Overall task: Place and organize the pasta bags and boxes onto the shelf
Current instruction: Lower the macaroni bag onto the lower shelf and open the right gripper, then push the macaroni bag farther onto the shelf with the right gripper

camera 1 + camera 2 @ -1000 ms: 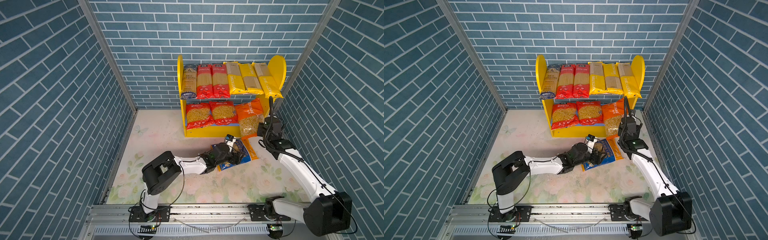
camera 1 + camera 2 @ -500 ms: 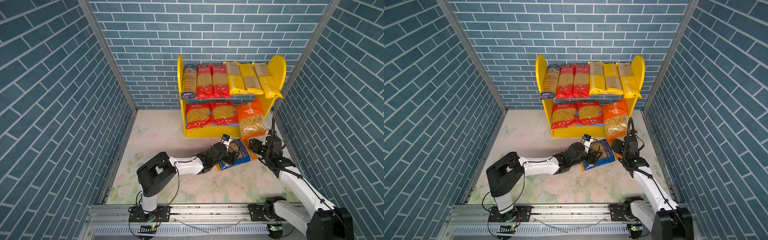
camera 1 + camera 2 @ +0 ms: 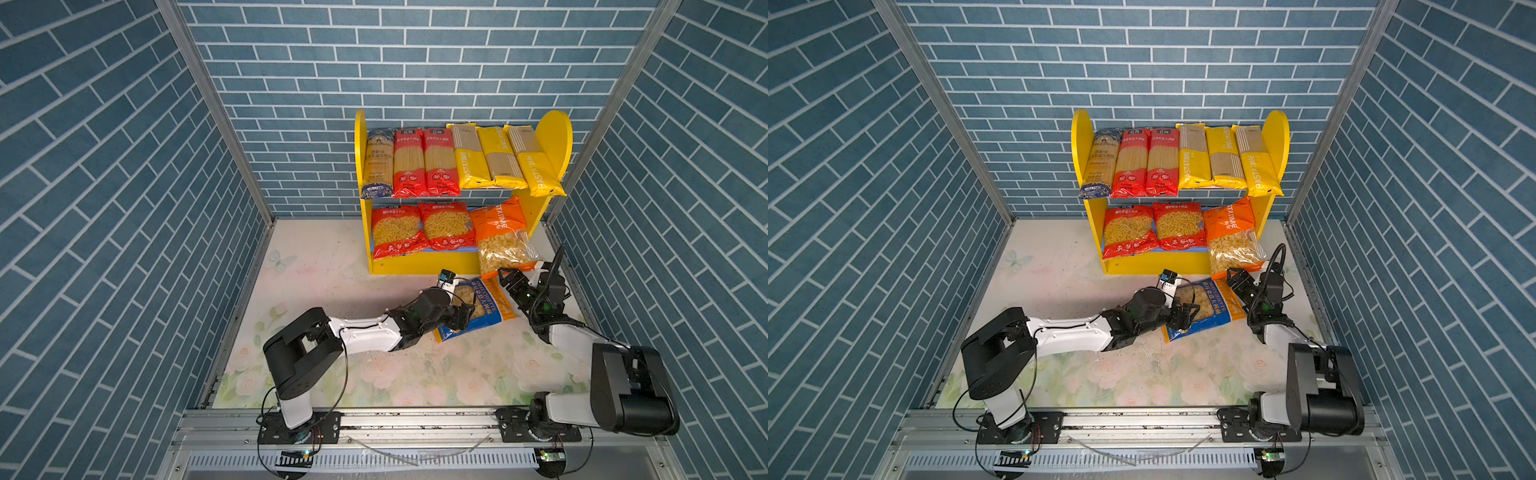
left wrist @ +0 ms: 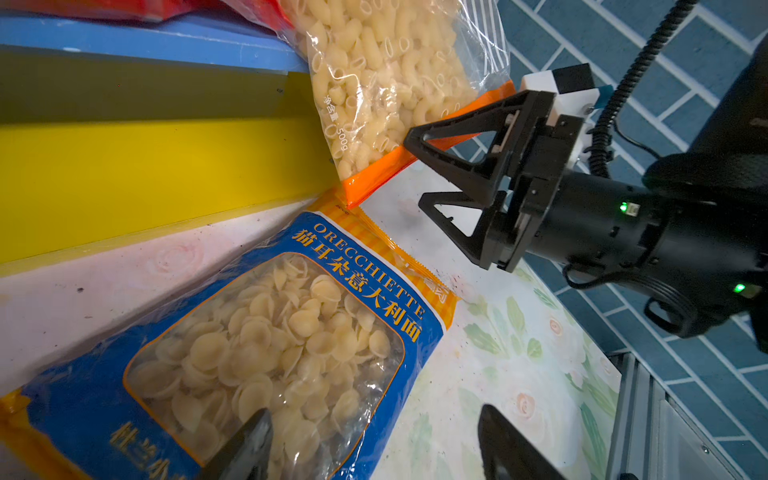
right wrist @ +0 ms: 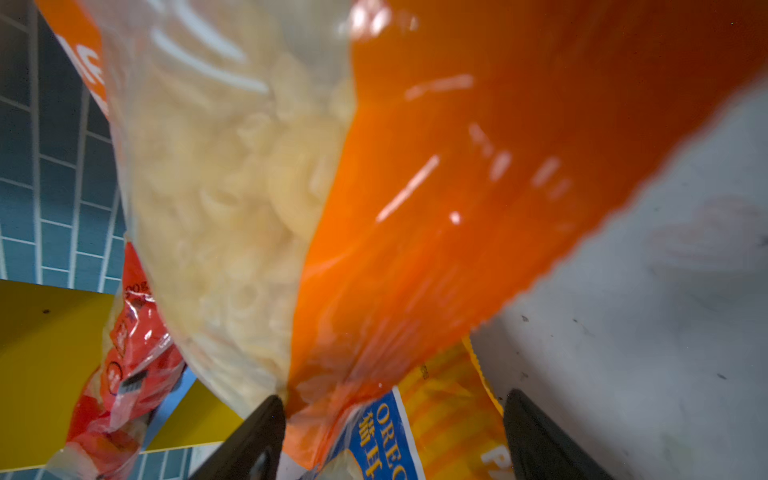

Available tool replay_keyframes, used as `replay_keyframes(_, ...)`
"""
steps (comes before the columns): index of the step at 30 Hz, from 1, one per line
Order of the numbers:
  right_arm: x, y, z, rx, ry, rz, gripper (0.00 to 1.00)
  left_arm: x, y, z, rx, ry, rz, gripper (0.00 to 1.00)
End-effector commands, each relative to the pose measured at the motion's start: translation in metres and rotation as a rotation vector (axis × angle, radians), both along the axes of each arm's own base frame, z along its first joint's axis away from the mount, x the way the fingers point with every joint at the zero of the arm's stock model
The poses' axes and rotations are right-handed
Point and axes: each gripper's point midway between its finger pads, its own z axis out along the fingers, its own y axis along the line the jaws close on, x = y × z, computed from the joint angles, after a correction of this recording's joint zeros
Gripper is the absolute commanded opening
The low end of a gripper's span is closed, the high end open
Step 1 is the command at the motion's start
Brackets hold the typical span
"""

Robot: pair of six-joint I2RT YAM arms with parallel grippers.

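The shelf carries several long spaghetti packs on its upper board and two red bags on its lower board. An orange bag leans off the lower board's right end, its bottom edge hanging above the floor. In front of it a blue-yellow bag lies flat on the floor. My left gripper is open over that bag's edge, one finger above the bag, the other above the floor. My right gripper is open, low at the orange bag's bottom edge, holding nothing.
Blue brick walls close in the cell on three sides, and the right wall stands close to my right arm. The floral floor runs left of the shelf. A metal rail crosses the front edge.
My right gripper has widened and come down to the orange bag's bottom edge. The orange bag stays leaning on the lower board. The left gripper has barely moved.
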Motion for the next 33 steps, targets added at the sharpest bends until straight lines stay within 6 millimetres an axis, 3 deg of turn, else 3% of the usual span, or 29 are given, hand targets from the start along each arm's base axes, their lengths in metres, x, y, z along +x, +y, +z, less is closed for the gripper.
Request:
replay_keyframes(1, 0.014, 0.013, 0.026, 0.144, -0.129, 0.043, 0.8, -0.003, 0.006, 0.0, 0.015, -0.001, 0.01, 0.78)
replay_keyframes(8, 0.022, 0.02, 0.047, 0.196, -0.2, 0.077, 0.68, -0.004, 0.007, -0.002, 0.022, 0.002, 0.01, 0.78)
replay_keyframes(16, 0.025, 0.023, 0.08, 0.229, -0.269, 0.098, 0.28, -0.004, 0.009, -0.005, 0.023, 0.011, 0.015, 0.78)
replay_keyframes(20, 0.029, 0.024, 0.094, 0.246, -0.282, 0.102, 0.14, -0.005, 0.011, -0.004, 0.023, 0.017, 0.016, 0.78)
replay_keyframes(28, 0.037, 0.02, 0.11, 0.294, -0.285, 0.063, 0.03, -0.006, 0.015, -0.005, 0.018, 0.013, 0.027, 0.78)
replay_keyframes(33, 0.047, 0.019, 0.141, 0.375, -0.351, 0.046, 0.0, -0.007, 0.015, -0.008, 0.027, 0.02, 0.026, 0.78)
